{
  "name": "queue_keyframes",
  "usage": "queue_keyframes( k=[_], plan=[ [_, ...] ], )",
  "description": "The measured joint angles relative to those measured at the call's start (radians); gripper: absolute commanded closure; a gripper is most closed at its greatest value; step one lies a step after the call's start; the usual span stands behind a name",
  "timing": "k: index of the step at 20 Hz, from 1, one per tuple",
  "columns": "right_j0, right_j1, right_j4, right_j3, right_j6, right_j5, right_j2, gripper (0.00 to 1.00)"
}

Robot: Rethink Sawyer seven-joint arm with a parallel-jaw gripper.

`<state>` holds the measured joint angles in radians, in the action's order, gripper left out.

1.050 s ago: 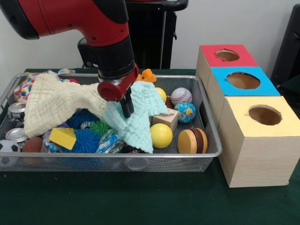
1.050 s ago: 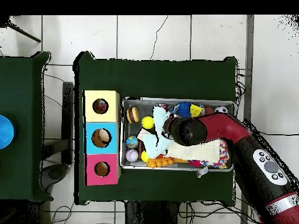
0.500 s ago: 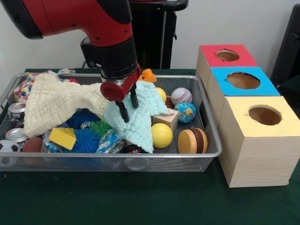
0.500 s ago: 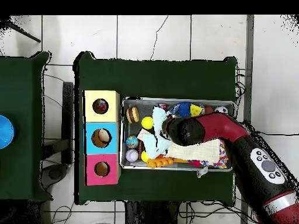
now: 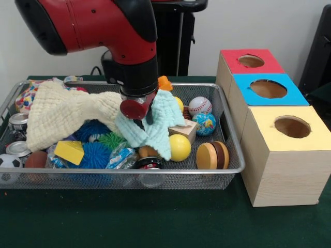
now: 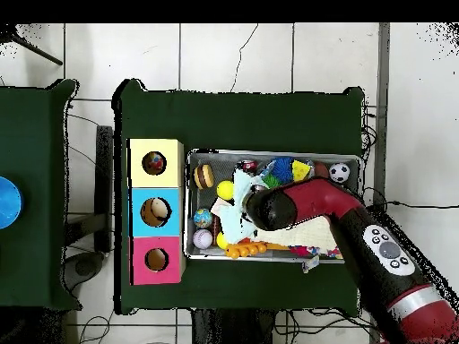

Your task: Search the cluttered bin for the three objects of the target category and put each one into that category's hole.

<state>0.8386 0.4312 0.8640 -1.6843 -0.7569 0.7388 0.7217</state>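
The jaws hold a pinch of the mint cloth, which hangs over the middle of the wire bin. The yellow ball lies just beside the cloth's lower edge. The dragging cloth could roll the ball, or snag the cream cloth touching it, and slip free.

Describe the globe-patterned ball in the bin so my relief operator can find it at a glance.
Start at the wire mesh bin and go to its end nearest the three wooden boxes. There, against the far corner, a white baseball sits beside the globe ball. The globe ball is the only one printed blue with green and yellow patches; the baseball is white with red stitching, and the yellow ball is plain.
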Motion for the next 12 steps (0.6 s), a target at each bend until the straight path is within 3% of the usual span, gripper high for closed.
queue_keyframes(
  k=[7, 8, 12],
  plan=[
    [-0.011, -0.059, 0.045, 0.002, 0.000, -0.118, -0.036, 0.00],
    [-0.008, -0.070, 0.047, 0.002, 0.000, -0.140, -0.040, 1.00],
    [0.000, -0.080, 0.035, 0.002, 0.000, -0.147, -0.039, 1.00]
  ],
)
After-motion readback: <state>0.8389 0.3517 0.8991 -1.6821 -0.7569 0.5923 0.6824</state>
